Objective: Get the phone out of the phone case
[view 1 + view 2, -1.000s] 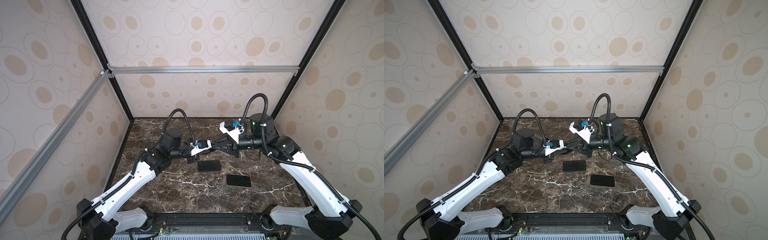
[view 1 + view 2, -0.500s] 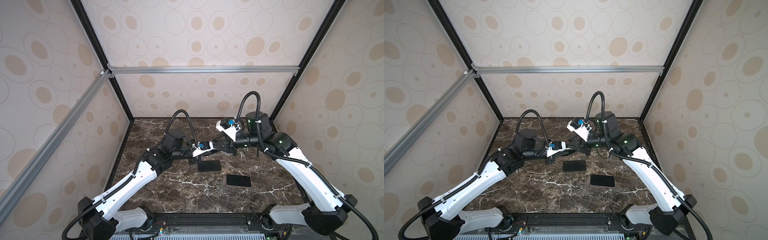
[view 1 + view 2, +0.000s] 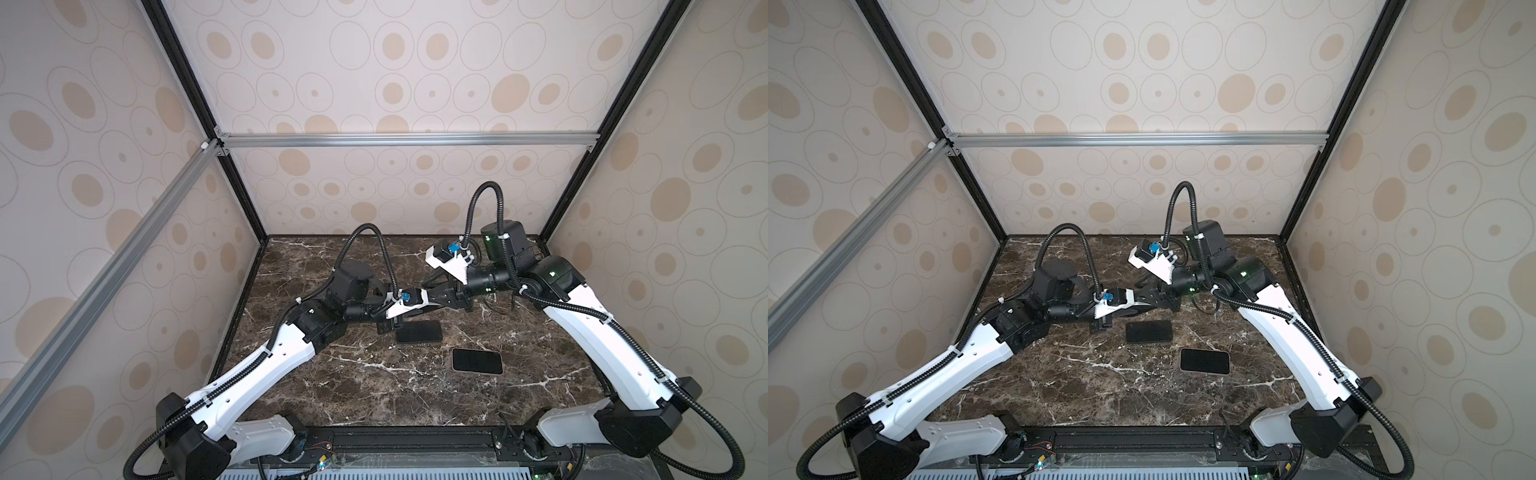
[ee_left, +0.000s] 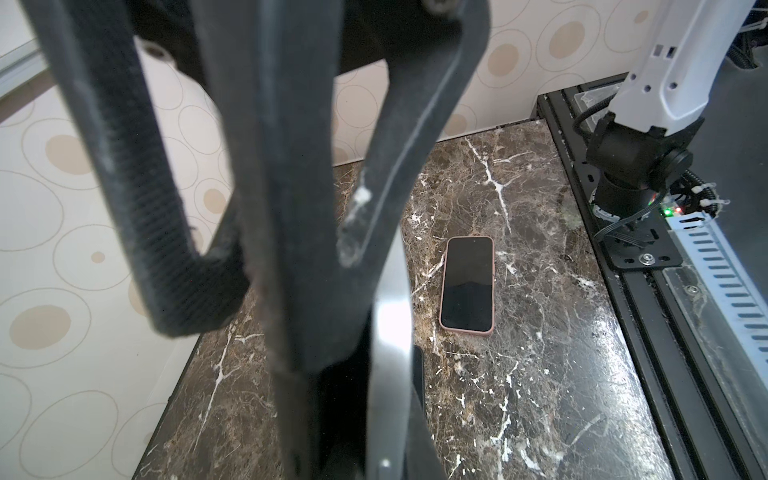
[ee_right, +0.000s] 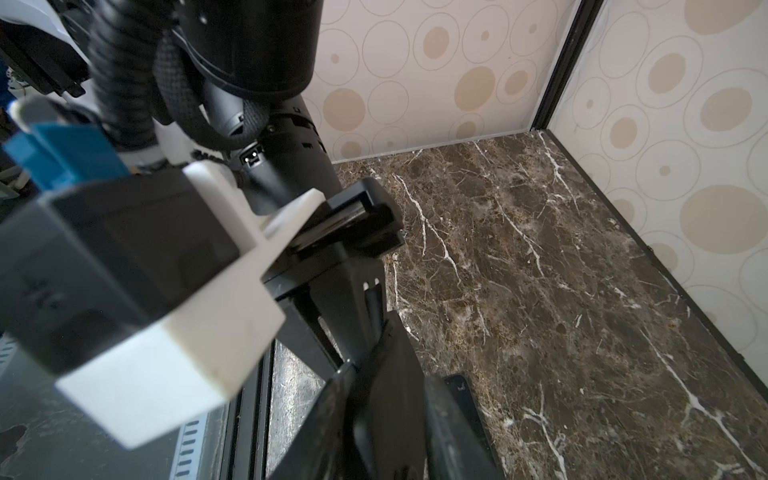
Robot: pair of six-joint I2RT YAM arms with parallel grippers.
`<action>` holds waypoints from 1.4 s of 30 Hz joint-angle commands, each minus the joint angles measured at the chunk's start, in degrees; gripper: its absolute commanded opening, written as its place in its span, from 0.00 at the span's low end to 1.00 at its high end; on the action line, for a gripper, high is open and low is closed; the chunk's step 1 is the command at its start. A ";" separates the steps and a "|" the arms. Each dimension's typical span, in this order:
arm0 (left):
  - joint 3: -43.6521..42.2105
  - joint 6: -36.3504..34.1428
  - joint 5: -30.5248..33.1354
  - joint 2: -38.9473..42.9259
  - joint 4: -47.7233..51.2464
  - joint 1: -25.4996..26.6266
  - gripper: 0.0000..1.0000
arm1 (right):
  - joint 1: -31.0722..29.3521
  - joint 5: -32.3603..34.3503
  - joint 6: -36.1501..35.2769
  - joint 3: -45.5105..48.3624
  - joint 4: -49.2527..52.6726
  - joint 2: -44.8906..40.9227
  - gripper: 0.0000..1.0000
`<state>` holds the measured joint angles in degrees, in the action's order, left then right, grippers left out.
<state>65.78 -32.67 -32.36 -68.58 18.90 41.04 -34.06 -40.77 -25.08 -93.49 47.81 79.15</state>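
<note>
Cased phone [image 3: 477, 360], pink rim, lies flat on the worktop [image 3: 340, 386], apart from both arms. Suggested approach: pin the case rim with one end effector and peel a corner with the other.

Left end effector [image 3: 434, 306] is pressed together. Right end effector [image 3: 429, 293]: partly spread.

Both arms reach inward, tips meeting near a second dark slab [image 3: 417, 331].

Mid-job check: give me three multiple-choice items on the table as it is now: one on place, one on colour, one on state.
1. Where does the cased phone lie relative to the black slab? A nearer the arm bases, rightward. B behind it. C on top.
2. Its rim colour? A blue. B pink. C green.
3. Its state? A gripped by a hand. B flat, untouched. C on edge.
Key: A, both top views show it; B, the left wrist view shows the rim; B, nothing touches it.
</note>
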 commanded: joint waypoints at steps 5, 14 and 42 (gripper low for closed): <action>1.08 -1.01 1.11 3.35 -9.00 -0.10 0.00 | -0.43 1.77 1.06 0.06 5.30 1.71 0.27; -0.73 -0.11 2.12 4.53 -11.14 -0.10 0.00 | 0.00 1.68 5.05 0.59 1.52 0.54 0.06; -6.90 42.83 -1.21 -1.30 -1.25 -18.50 0.00 | 9.60 32.37 44.48 28.56 -31.73 -11.24 0.00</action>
<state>57.76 3.31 -35.77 -69.12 12.67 24.23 -24.40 -11.51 17.04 -65.41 17.54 68.29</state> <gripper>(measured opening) 0.100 0.099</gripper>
